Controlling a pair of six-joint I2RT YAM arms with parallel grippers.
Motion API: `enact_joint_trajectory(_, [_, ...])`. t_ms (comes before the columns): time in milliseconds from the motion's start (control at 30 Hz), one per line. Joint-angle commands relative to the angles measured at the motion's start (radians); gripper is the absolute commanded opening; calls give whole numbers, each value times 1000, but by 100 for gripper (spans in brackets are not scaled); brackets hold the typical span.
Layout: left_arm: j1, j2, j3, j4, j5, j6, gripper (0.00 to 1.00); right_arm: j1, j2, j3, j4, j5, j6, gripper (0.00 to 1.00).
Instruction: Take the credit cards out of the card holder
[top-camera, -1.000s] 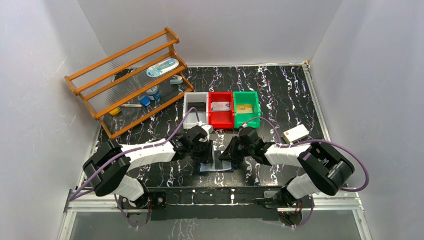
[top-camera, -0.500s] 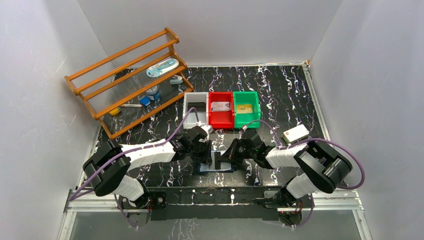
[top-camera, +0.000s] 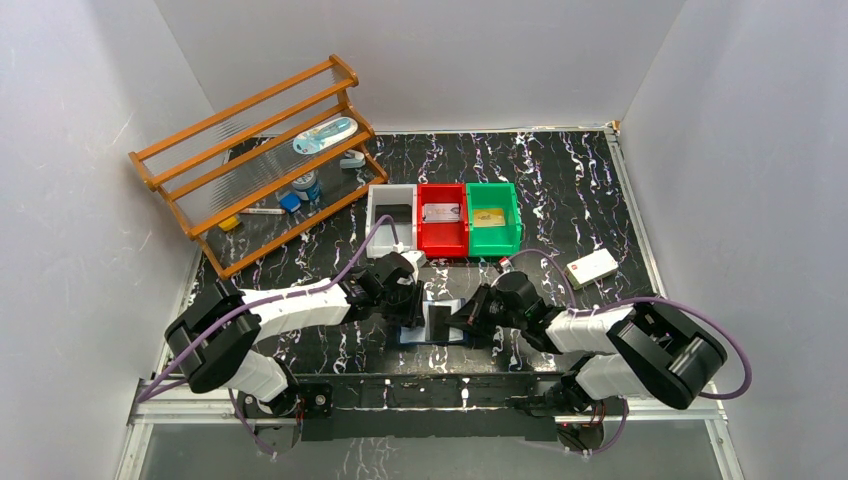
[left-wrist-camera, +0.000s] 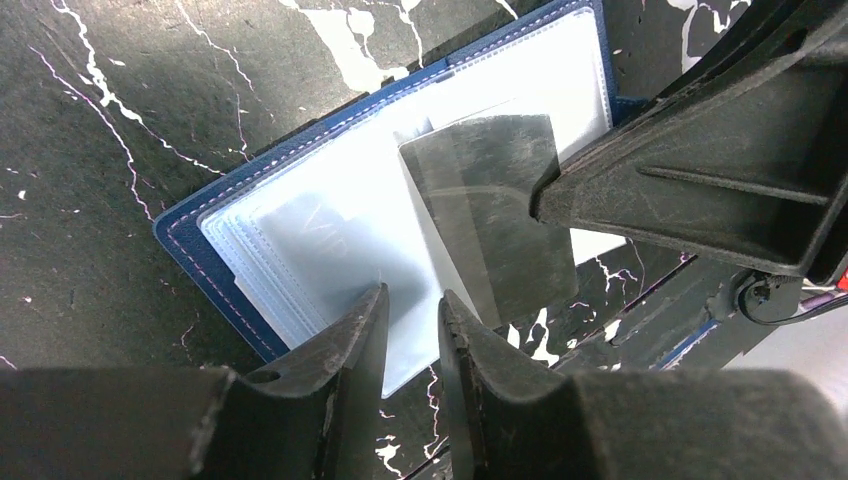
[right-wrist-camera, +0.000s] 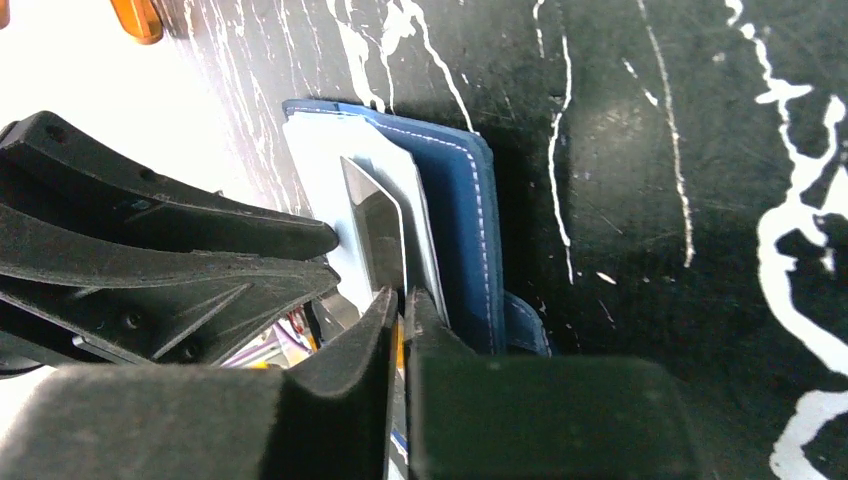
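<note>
- The black marbled surface (top-camera: 600, 190) is sitting between plain white walls, and the open card holder (left-wrist-camera: 300, 225) is lying flat on it near the front edge, between the two arms, light-blue pockets facing up.
- The right pincer (right-wrist-camera: 403, 300) is gripping a grey card (left-wrist-camera: 500, 210) by its edge, fingers nearly together on it. The card is tilting up, one end at the holder's pockets.
- The left pincer (left-wrist-camera: 410, 305) is resting its tips on the pocket pages with only a narrow gap between the fingers. I am judging that it is pinning the holder down, not grasping it.
- Progress, as I am reading it: a silvery card (top-camera: 441, 212) is lying in the red bin (top-camera: 443, 248) and a gold card (top-camera: 489, 217) in the green bin (top-camera: 495, 245), so two are looking finished and the grey one is midway.
- The white bin (top-camera: 373, 220) is showing dark inside. I cannot tell whether that is a card.
- Counting: one holder, at least four cards in sight, three bins, two pincers. Whether more cards are hiding in the pockets, I cannot tell.
</note>
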Motion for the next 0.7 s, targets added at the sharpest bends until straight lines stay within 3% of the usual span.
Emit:
enact_joint_trajectory(0, [-5,45,-49,-106,-43,46,25,-4,22,-20,59,12,22,19])
enact_joint_trajectory(67, [-6,48,-42,-121,-55,51,23,-4,45,-21,91,4,38,27])
enact_joint_trajectory(400, [-5,68,-35,-149,-64,40,18,-3,144,-32,202,2,96,29])
enact_joint_trajectory(500, [-5,62,-39,-150,-66,40,17,-3,147,-33,218,-10,83,25])
enact_joint_trajectory(600, [-5,54,-40,-157,-74,40,16,-3,145,-21,228,-37,60,6])
enact_joint_trajectory(667, [-5,16,-39,-160,-90,27,17,-5,42,-19,90,29,12,0])
